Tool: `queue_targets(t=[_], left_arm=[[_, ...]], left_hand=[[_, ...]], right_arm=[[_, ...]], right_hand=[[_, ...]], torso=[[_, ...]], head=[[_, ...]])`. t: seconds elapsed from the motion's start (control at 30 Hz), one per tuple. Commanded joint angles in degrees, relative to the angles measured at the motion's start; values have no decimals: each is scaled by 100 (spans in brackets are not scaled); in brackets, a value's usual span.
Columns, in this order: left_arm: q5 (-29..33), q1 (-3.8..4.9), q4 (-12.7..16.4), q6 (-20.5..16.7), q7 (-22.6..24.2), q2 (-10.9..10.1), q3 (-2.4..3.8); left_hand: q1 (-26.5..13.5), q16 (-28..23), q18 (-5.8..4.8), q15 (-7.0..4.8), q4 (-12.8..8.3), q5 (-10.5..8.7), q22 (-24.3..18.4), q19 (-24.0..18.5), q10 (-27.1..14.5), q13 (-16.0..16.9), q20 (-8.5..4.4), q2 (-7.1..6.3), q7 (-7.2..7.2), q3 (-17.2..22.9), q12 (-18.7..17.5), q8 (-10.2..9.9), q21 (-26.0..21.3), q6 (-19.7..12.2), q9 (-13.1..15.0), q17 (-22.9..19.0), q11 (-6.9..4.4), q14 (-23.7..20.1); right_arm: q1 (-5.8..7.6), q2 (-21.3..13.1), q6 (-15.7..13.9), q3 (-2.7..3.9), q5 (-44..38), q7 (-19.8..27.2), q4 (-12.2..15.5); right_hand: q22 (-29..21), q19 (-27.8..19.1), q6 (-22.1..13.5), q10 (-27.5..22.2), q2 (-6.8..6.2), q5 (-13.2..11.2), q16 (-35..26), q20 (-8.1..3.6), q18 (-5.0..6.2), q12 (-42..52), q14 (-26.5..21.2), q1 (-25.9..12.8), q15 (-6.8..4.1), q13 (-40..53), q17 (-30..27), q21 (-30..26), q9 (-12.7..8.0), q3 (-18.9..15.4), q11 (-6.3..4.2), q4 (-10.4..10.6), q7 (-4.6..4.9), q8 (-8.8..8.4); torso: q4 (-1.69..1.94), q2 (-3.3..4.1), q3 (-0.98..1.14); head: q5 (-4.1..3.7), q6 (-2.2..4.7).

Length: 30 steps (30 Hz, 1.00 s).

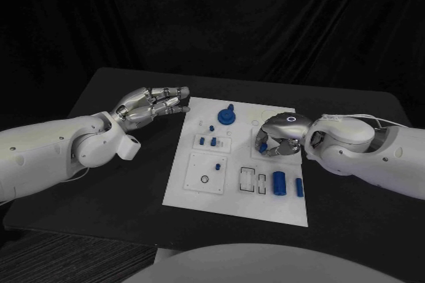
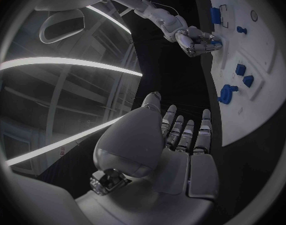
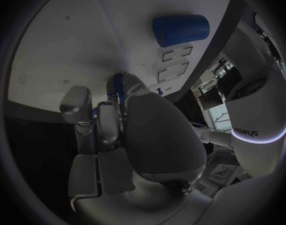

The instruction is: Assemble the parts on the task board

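Head view showed my right hand [image 1: 282, 134] curled down over the task board [image 1: 204, 194], pinching a small blue part [image 3: 120, 80] to seat it, while my left hand [image 1: 152, 104] hovered empty, fingers extended, just beside the board's far corner.

one white task board [image 1: 199, 191] lies in the middle of the frame, on one black table [image 1: 106, 197]. two hands are present: the left hand [image 1: 152, 103] at upper left and the right hand [image 1: 282, 135] right of centre. on the board, about seven blue parts can be counted: one round knobbed part [image 1: 228, 116], four small pegs [image 1: 209, 140], one large cylinder [image 1: 280, 183] and one slim cylinder [image 1: 300, 186].
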Motion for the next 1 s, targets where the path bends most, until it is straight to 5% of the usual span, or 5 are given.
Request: queue_targets(t=[0.03, 0.37, 0.7, 1.0], left_arm=[[31, -17, 4, 84, 50, 10, 5], [31, -34, 6, 96, 15, 5, 5], [31, -37, -5, 103, -4, 22, 5], [31, -40, -43, 132, 2, 76, 5]], left_hand=[[70, 26, 69, 7, -6, 34, -11, 41, 45, 8, -5, -11, 2, 47, 34, 35, 26, 35, 5, -1, 17, 6], [116, 48, 70, 28, -54, 77, -14, 57, 65, 11, -3, -17, 0, 81, 55, 38, 32, 39, 5, 3, 17, 29], [141, 68, 70, 40, -85, 116, -13, 73, 92, 16, -2, -16, 4, 107, 88, 46, 38, 60, 7, 6, 22, 54], [146, 71, 70, 39, -92, 126, -13, 77, 97, 17, -2, -15, 8, 114, 91, 48, 40, 63, 7, 6, 27, 56]], right_arm=[[-20, -20, -317, -3, -46, 131, 44], [94, -163, -482, -2, -46, 97, 306], [613, -308, -375, -1, -46, -35, 839], [799, 9, -12, 0, -46, -224, 1152]], right_hand=[[743, 48, 61, 91, 11, 44, 34, -1, -89, 27, 168, 84, -27, 17, 13, 30, 47, 74, -27, -18, 13, 32], [746, 42, 94, 155, -35, 98, 50, -2, -92, 0, 170, 103, -20, 8, 35, 52, 86, 179, -17, -50, 43, 27], [755, 41, 113, 250, -71, 122, 57, 0, -98, 3, 169, 102, -20, 12, 46, 102, 110, 264, -21, -73, 55, 9], [741, 15, 103, 299, -120, -11, 20, -1, -87, -67, 155, 76, -20, -4, 1, 61, 111, 401, -20, -92, 59, -61]], torso=[[9, 5, -1], [-7, 5, -2], [2, 2, -6], [0, 4, -15]], head=[[8, -1], [48, -1], [43, -1], [113, -1]])
